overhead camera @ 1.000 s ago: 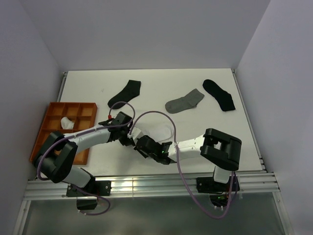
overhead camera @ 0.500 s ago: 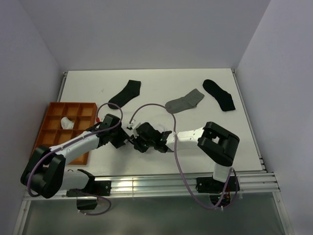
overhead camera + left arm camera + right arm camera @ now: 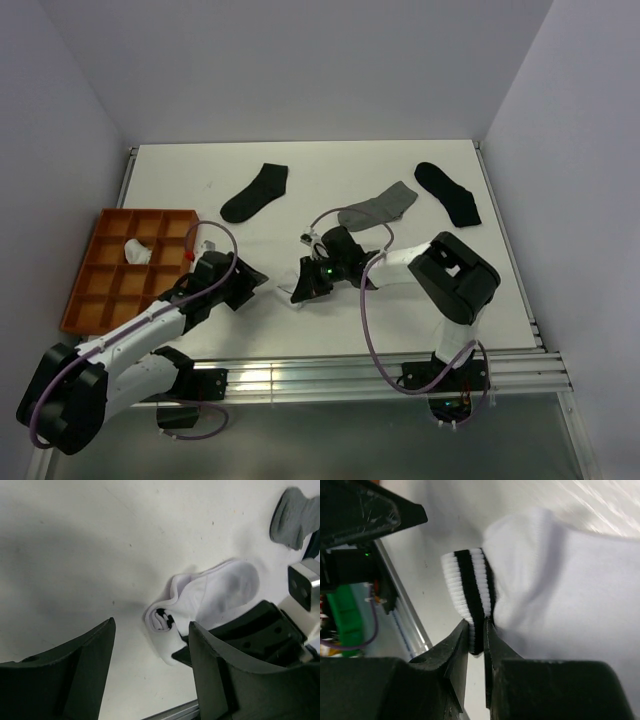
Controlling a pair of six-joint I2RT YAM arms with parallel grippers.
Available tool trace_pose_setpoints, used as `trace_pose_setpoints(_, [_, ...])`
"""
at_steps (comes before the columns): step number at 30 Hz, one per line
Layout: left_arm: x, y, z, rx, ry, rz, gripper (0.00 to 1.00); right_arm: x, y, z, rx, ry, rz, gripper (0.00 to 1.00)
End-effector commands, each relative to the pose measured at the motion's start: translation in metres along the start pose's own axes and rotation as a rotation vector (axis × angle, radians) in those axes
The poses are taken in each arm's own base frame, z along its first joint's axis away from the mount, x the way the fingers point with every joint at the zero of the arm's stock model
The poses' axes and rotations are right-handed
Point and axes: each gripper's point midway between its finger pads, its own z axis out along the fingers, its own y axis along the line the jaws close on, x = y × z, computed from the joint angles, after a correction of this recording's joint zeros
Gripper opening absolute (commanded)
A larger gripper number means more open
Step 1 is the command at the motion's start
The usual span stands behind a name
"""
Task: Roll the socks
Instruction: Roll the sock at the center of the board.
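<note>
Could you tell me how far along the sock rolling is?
Done: one white bundle sits in the orange tray. In hand: the right gripper pinches the striped sock by its cuff; the left gripper is open nearby. Left: the grey sock and two black socks lie flat.

No text, label, brand mark, number or sign can be read in any of the three views.
</note>
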Motion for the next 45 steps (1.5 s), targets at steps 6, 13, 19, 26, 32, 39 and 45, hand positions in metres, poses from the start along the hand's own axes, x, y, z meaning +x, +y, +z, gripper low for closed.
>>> trace_pose_setpoints(6, [0.032,-0.026,0.010,0.104,0.082,0.048,0.63,0.016,-0.004,-0.004,-0.129,-0.011,0.277,0.00])
trace_pose_setpoints(13, [0.051,-0.021,0.018,0.067,0.132,0.074,0.58,0.016,-0.015,-0.008,-0.118,-0.047,0.362,0.00])
trace_pose_setpoints(19, [0.060,-0.020,0.024,0.053,0.154,0.097,0.54,0.021,-0.024,-0.008,-0.105,-0.053,0.404,0.00])
trace_pose_setpoints(26, [0.070,-0.010,0.034,-0.008,0.183,0.120,0.34,0.023,-0.029,-0.007,-0.100,-0.053,0.427,0.03])
trace_pose_setpoints(32, [0.071,0.000,0.040,-0.091,0.176,0.152,0.15,0.004,-0.012,-0.018,-0.114,-0.088,0.298,0.22])
trace_pose_setpoints(39, [0.058,0.005,0.039,-0.235,0.141,0.222,0.07,-0.022,-0.008,-0.040,0.133,-0.194,-0.005,0.47])
trace_pose_setpoints(45, [0.054,0.008,0.041,-0.305,0.140,0.265,0.05,-0.035,-0.026,-0.064,0.347,-0.333,-0.012,0.45])
